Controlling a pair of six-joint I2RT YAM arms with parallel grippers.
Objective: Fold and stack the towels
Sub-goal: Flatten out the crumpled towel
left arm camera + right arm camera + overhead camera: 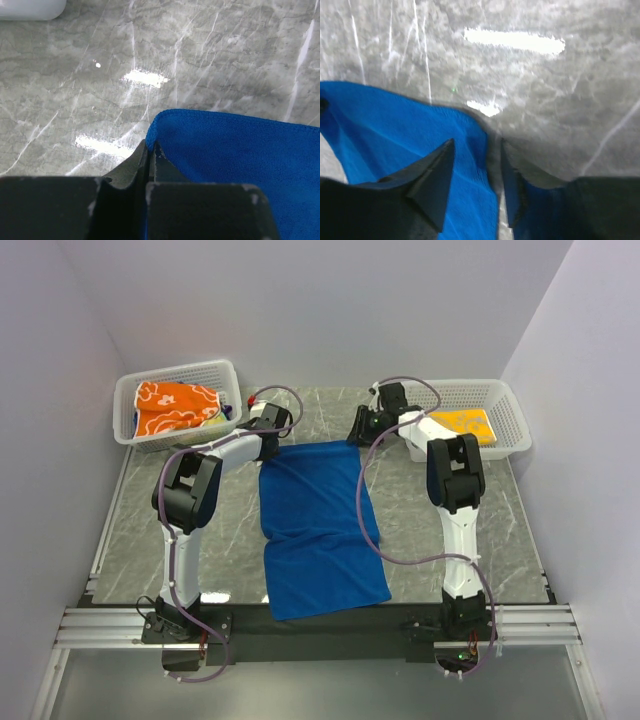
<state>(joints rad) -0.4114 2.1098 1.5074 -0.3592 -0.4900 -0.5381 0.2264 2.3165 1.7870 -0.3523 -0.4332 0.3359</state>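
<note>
A plain royal blue cloth towel (320, 530) lies spread lengthwise down the middle of the grey marbled bench (430, 530). Its near end reaches the dark strip at the bottom of the top view and its far end lies between the two arms' wrists.

The left jaws are closed on the towel's far-left corner. The left wrist view shows them pinching just the tip of the hem. The right jaws stand apart at the far-right corner, with blue cloth under and between them but nothing clamped.

In the upper left of the top view, a white plastic mesh basket (125, 410) holds a crumpled orange towel with white flower outlines (175, 407). In the upper right, a second white mesh basket (512, 425) holds a folded yellow towel (468, 424).

The main risk is an uneven start to the fold:
- **One-sided lift:** if the arms lift before the right jaws close, only the left corner rises and the towel swings askew.
- **Weak right grip:** the cloth edge sits near one side of the right jaws' gap. They may catch only a sliver of hem and lose it as the cloth's weight comes on.
- **Weak left grip:** the left hold is shallow too, so a quick pull could slip it free.
- **Existing crease:** a ridge runs across the towel's middle and would carry into the fold.
- **Cable snag:** the right arm's purple cable (372, 540) hangs by the towel's right edge and could snag the cloth.
</note>
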